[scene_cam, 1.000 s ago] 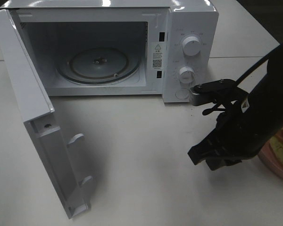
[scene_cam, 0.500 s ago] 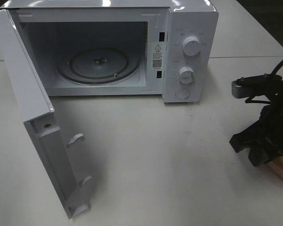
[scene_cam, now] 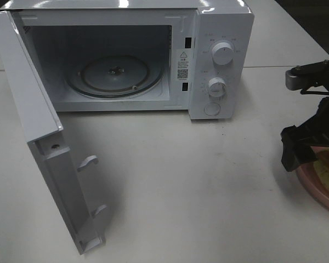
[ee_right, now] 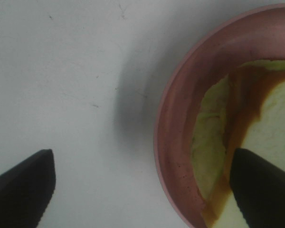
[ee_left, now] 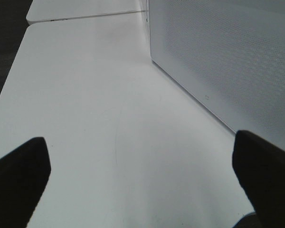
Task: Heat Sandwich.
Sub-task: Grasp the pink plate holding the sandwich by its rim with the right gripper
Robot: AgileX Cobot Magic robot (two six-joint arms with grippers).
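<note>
Pink plate [scene_cam: 318, 192] at the lower right edge carries the sandwich [ee_right: 270, 128], ungrasped. The right gripper [ee_right: 142, 187] spreads its fingers, apparently astride the rim. The microwave [scene_cam: 222, 27] stands open, unloaded; the left gripper [ee_left: 142, 175] gapes idle.

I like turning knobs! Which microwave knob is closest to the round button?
The lower knob, sitting just above the round button; the upper knob is farther up.

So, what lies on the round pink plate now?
On the round pink plate lies the toasted sandwich, brown crust, pale yellowish-green filling. The open black right jaws cover part of it, and the plate runs past the picture edges, so the rest cannot be seen.
</note>
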